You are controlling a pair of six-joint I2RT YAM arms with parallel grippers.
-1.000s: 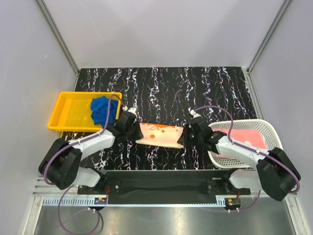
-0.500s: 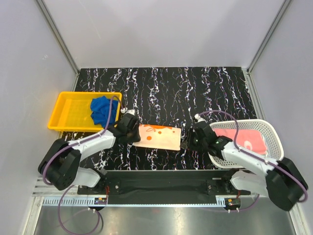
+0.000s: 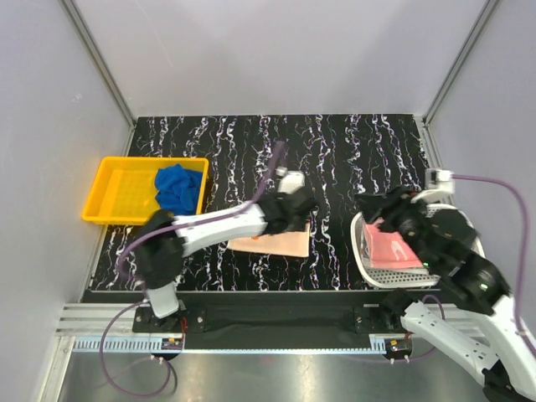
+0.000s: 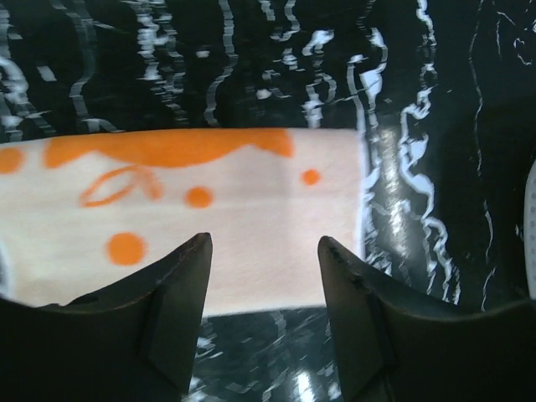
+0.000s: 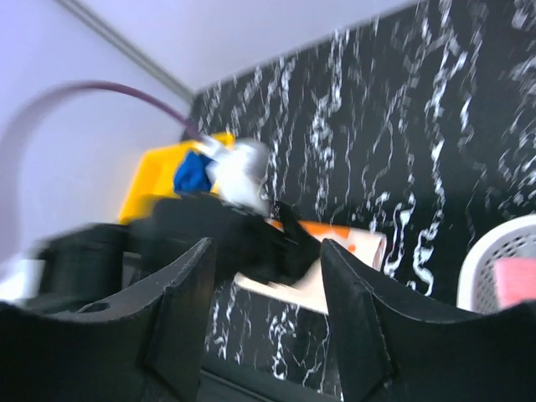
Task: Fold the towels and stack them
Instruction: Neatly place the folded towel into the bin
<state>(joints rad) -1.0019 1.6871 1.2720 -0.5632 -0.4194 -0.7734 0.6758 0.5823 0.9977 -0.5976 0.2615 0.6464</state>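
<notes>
Fold step: left gripper (image 4: 264,251) wide, empty, over right end of printed towel (image 4: 167,201), near front edge of tabletop (image 3: 335,151). Right gripper (image 5: 266,251) aloft, wide, empty. Next, probably: pinch towel end, fold across.

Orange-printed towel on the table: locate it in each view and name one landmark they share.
Top external: towel at the table's centre, slightly toward the near edge.
Left wrist: towel fills the left and middle.
Right wrist: towel small and blurred, lower centre.
Shared landmark: the black marbled table.

Spread across the counter (image 3: 335,151)
Left, blue towel (image 3: 180,188) in yellow tray (image 3: 117,198); centre, orange-printed towel (image 3: 280,244) lying flat; right, pink towel (image 3: 389,249) in white basket (image 3: 365,258).
</notes>
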